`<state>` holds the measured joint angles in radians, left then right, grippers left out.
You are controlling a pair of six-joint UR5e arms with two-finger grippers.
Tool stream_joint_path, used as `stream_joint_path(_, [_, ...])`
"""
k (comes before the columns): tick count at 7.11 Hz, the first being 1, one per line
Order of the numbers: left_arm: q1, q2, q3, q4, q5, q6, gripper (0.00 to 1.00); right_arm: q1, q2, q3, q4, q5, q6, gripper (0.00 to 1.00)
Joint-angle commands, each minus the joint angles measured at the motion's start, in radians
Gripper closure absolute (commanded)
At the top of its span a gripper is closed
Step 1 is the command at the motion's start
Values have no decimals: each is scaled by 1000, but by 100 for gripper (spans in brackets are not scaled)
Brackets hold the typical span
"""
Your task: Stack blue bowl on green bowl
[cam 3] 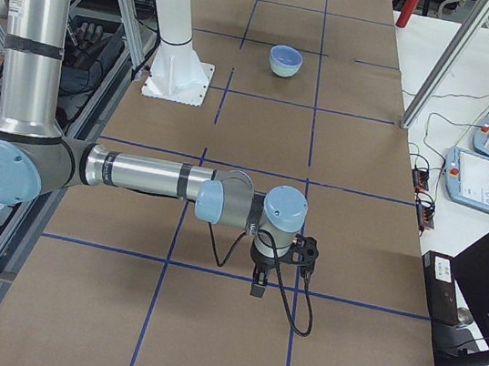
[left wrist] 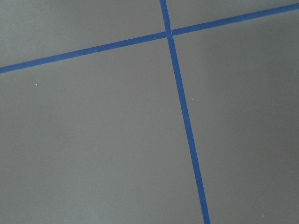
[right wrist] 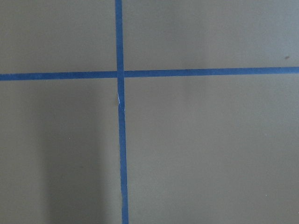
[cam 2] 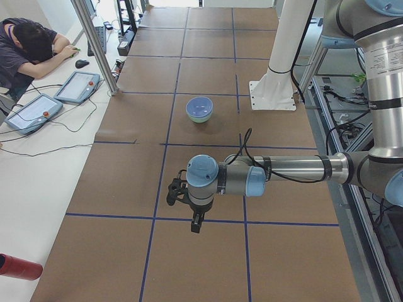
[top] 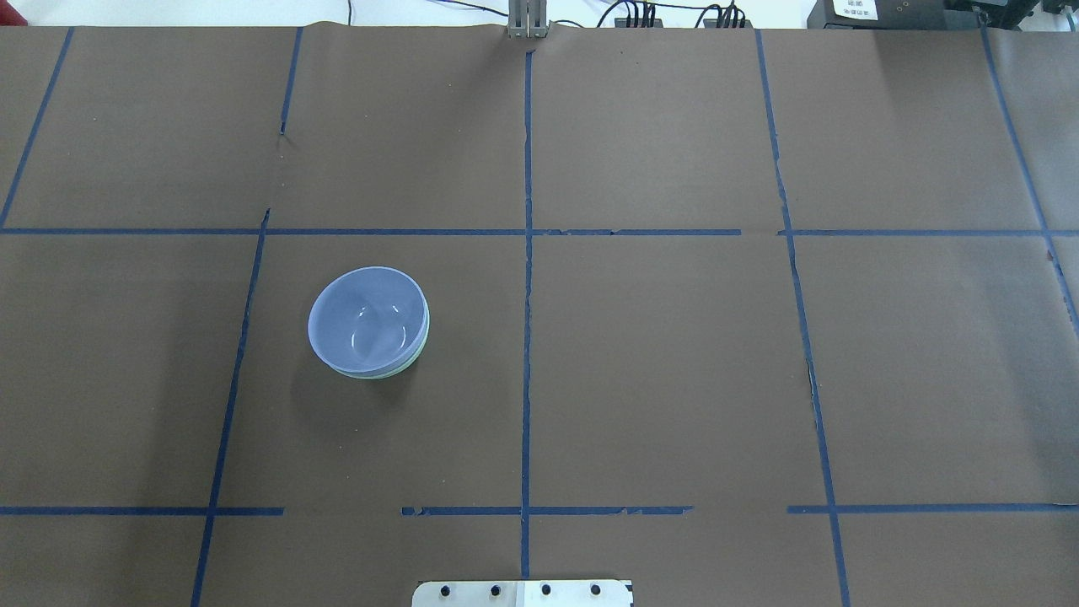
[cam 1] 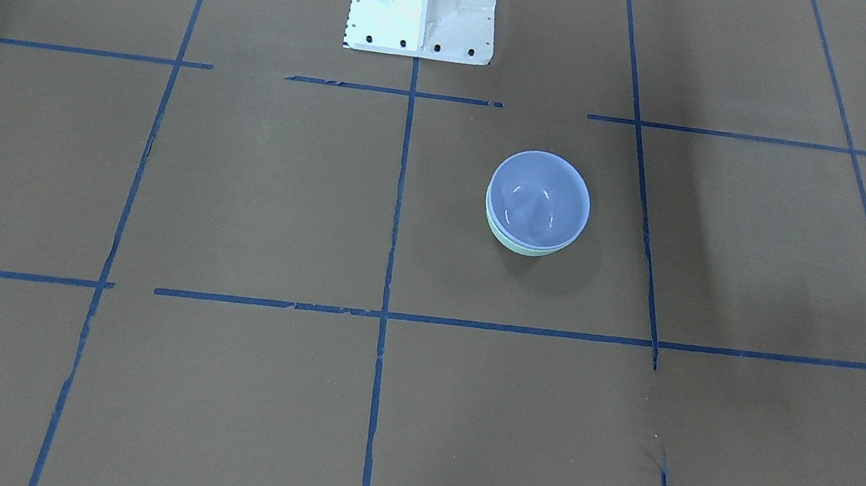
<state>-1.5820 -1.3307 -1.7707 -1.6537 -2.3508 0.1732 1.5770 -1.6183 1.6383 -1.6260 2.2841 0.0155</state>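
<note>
The blue bowl sits nested inside the green bowl, whose rim shows as a pale crescent under it. The pair stands upright on the brown table, on my left side, also seen in the overhead view as the blue bowl. Both arms are far from the bowls. My left gripper points down over the table's left end and shows only in the left side view. My right gripper hangs over the right end and shows only in the right side view. I cannot tell whether either is open or shut. Both wrist views show only table and tape.
The white robot pedestal stands at the table's near middle. Blue tape lines grid the brown surface. A person and teach pendants are on the white bench beyond the table's far edge.
</note>
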Motion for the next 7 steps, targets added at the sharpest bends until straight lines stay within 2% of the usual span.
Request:
stream_joint_path(1, [0,-1,5,-4,-1,0,0,0,0,0,0,0,0,0])
stream_joint_path(7, [-1,4,-3,-8,2,0,0,0,0,0,0,0,0,0])
